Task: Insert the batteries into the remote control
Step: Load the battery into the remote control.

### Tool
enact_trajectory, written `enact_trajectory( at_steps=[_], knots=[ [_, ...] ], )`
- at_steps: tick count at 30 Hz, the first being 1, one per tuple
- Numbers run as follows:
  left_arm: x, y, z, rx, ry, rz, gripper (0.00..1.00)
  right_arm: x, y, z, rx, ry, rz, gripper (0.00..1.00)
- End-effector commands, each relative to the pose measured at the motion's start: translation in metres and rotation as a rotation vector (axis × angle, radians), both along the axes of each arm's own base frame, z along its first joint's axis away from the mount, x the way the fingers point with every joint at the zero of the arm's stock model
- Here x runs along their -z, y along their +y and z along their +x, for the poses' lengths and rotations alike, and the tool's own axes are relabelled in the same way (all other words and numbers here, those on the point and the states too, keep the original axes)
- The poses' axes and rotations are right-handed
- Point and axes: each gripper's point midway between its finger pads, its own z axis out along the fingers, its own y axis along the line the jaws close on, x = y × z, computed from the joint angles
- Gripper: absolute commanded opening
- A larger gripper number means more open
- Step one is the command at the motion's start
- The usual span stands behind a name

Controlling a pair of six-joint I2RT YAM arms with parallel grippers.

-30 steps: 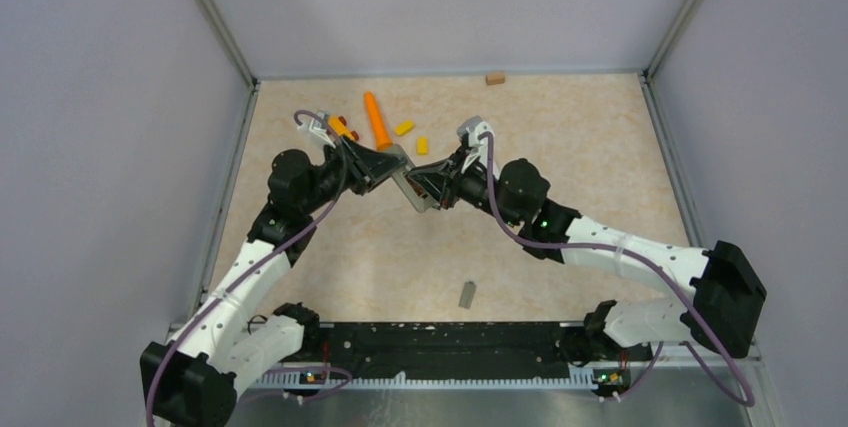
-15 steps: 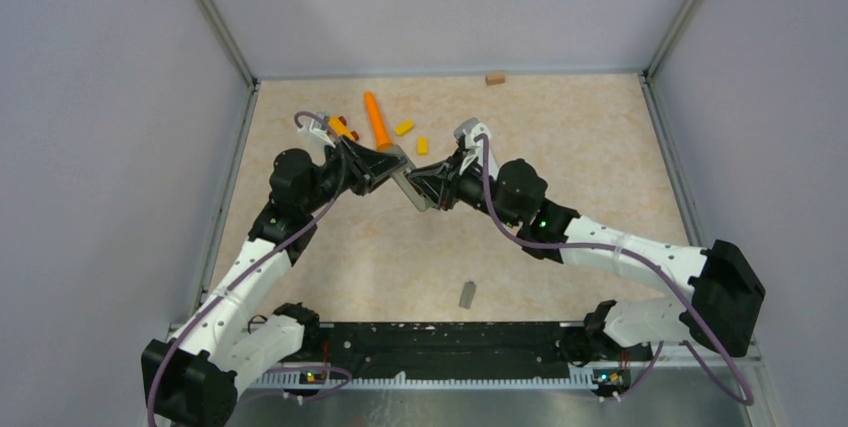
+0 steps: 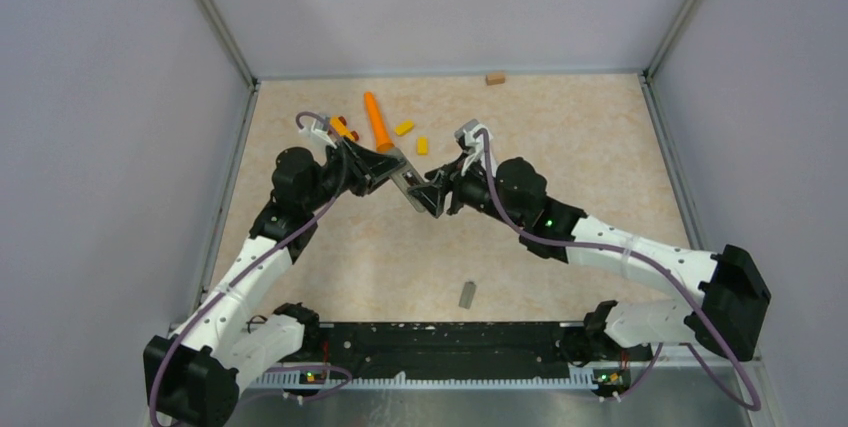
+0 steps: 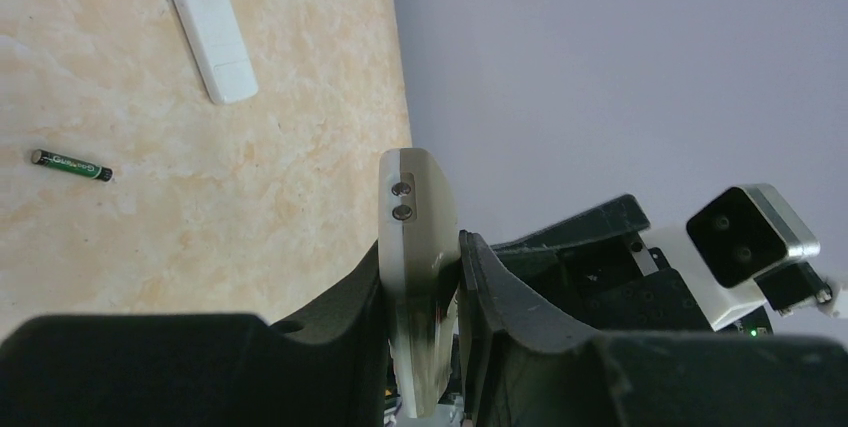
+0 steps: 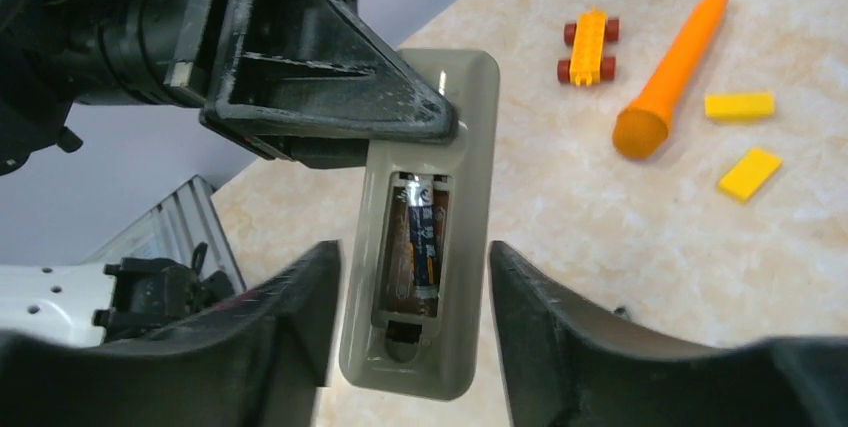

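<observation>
My left gripper (image 4: 420, 247) is shut on the upper end of the grey remote control (image 4: 415, 207) and holds it above the table at centre (image 3: 408, 185). The right wrist view shows the remote's back (image 5: 470, 147) with the compartment uncovered and one dark battery (image 5: 424, 237) lying inside. My right gripper (image 5: 415, 347) is open; its fingers stand on either side of the remote's lower end without touching it. Another battery (image 4: 70, 164) lies loose on the table in the left wrist view.
An orange cone (image 3: 377, 119), two yellow blocks (image 3: 404, 128), a small toy car (image 3: 343, 128) and a brown block (image 3: 494, 78) lie at the back. A grey flat piece (image 3: 466, 293) lies near the front. A white oblong piece (image 4: 207, 22) lies near the loose battery.
The right gripper's jaws have spread apart around the remote's lower end. The left gripper keeps its hold, and the remote has hardly moved.
</observation>
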Motion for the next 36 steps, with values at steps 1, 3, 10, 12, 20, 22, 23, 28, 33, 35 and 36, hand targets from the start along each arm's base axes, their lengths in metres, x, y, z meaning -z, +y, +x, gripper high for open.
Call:
enact_trajectory(
  at_steps=[1, 3, 10, 12, 20, 22, 23, 28, 33, 35, 36],
  knots=[
    [-0.024, 0.002, 0.0, 0.01, -0.137, 0.016, 0.0, -0.041, -0.01, -0.001, 0.066, 0.064, 0.103, 0.65],
    [-0.022, 0.002, 0.0, 0.016, -0.162, 0.044, 0.0, -0.035, -0.019, 0.007, 0.152, 0.222, 0.13, 0.71],
    [-0.017, 0.003, -0.001, 0.04, -0.235, 0.116, 0.0, -0.032, -0.026, -0.005, 0.168, 0.529, 0.367, 0.79],
    [-0.016, 0.003, -0.001, 0.048, -0.25, 0.131, 0.0, -0.029, -0.027, -0.006, 0.184, 0.611, 0.43, 0.81],
    [-0.019, 0.01, 0.004, 0.032, -0.276, 0.225, 0.0, -0.001, -0.022, -0.008, 0.226, 0.931, 0.641, 0.93],
    [-0.021, 0.009, 0.004, 0.036, -0.274, 0.212, 0.0, 0.0, -0.016, -0.01, 0.204, 0.98, 0.68, 0.93],
    [-0.02, 0.008, 0.004, 0.041, -0.269, 0.203, 0.0, 0.0, -0.014, -0.01, 0.187, 0.99, 0.693, 0.93],
    [-0.017, 0.004, 0.002, 0.062, -0.242, 0.174, 0.0, -0.001, 0.001, -0.01, 0.129, 1.053, 0.744, 0.94],
    [-0.018, 0.001, -0.002, 0.089, -0.23, 0.155, 0.0, -0.007, 0.012, -0.007, 0.078, 1.033, 0.755, 0.94],
    [-0.019, -0.001, -0.003, 0.101, -0.227, 0.149, 0.0, -0.008, 0.018, -0.01, 0.033, 1.025, 0.747, 0.95],
    [-0.018, -0.001, -0.003, 0.104, -0.227, 0.149, 0.0, -0.008, 0.02, -0.011, 0.021, 1.026, 0.75, 0.95]
  ],
)
